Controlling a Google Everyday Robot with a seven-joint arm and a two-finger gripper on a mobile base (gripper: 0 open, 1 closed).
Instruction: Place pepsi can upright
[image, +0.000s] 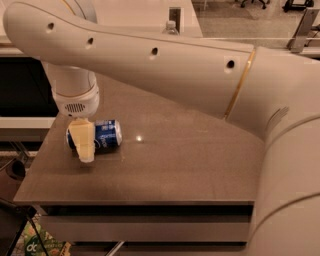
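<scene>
The pepsi can (106, 134) is blue with white lettering and lies on its side near the left edge of the brown table (180, 165), its long axis running left to right. My gripper (85, 146) hangs from the white wrist straight down over the can's left half. Its cream tip stands in front of the can and hides the can's left part. My large white arm spans the upper part of the view.
The cap of a clear plastic bottle (170, 27) shows behind my arm at the table's far side. The table's left edge runs close to the can, with dark shelving and floor clutter beyond it.
</scene>
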